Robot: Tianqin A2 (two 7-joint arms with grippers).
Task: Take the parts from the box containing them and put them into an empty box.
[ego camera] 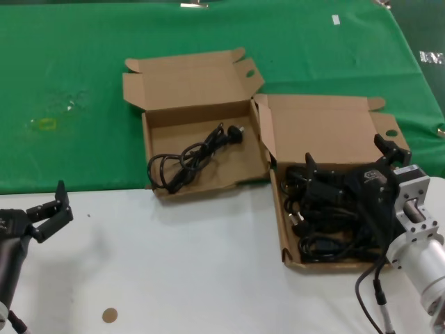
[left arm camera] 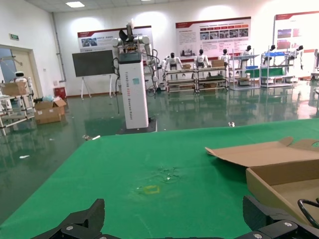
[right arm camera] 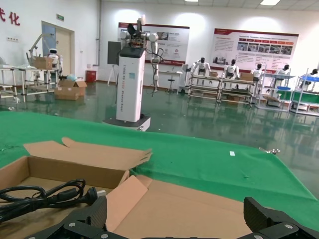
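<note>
The box with the straight front wall (ego camera: 292,263) stands at the right and holds several black cables (ego camera: 321,224). My right gripper (ego camera: 350,158) hovers over its back part, open and empty; in the right wrist view (right arm camera: 179,221) its fingers stand wide apart before that box's raised lid (right arm camera: 199,204). The box with the warped front wall (ego camera: 208,188) stands to the left, with one coiled cable (ego camera: 189,160) inside, also shown in the right wrist view (right arm camera: 45,196). My left gripper (ego camera: 47,211) waits open and empty at the near left, over the white table.
Green cloth (ego camera: 69,69) covers the far half of the table and white surface (ego camera: 174,264) the near half. A small brown disc (ego camera: 110,315) lies near the front edge. A yellowish mark (ego camera: 45,124) is on the cloth at the left.
</note>
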